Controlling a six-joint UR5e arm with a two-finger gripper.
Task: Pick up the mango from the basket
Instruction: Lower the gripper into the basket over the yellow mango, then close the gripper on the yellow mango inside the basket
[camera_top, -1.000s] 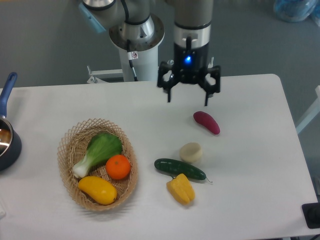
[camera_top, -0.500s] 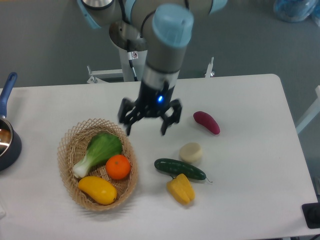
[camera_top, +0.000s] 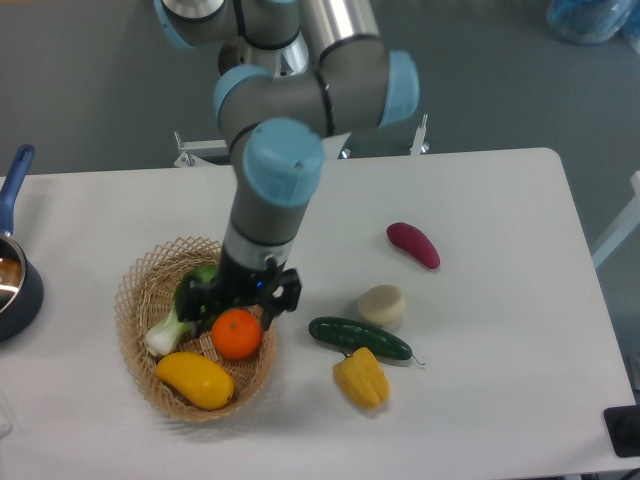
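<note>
The mango (camera_top: 195, 379) is a smooth yellow-orange oblong fruit lying at the front of the tan wicker basket (camera_top: 137, 283). A round orange (camera_top: 236, 334) and a green leafy vegetable (camera_top: 167, 329) lie in the basket behind it. My gripper (camera_top: 232, 308) hangs over the basket's right half, above the orange and the leafy vegetable, up and right of the mango. Its fingers are spread apart and hold nothing. The arm hides most of the leafy vegetable.
On the table right of the basket lie a green cucumber (camera_top: 359, 338), a lumpy yellow bell pepper (camera_top: 362, 378), a pale round piece (camera_top: 382, 305) and a dark red sweet potato (camera_top: 413, 245). A dark pot with a blue handle (camera_top: 14, 262) stands at the left edge.
The gripper has swung from the back of the table, down and left, to over the basket. The produce has not moved.
</note>
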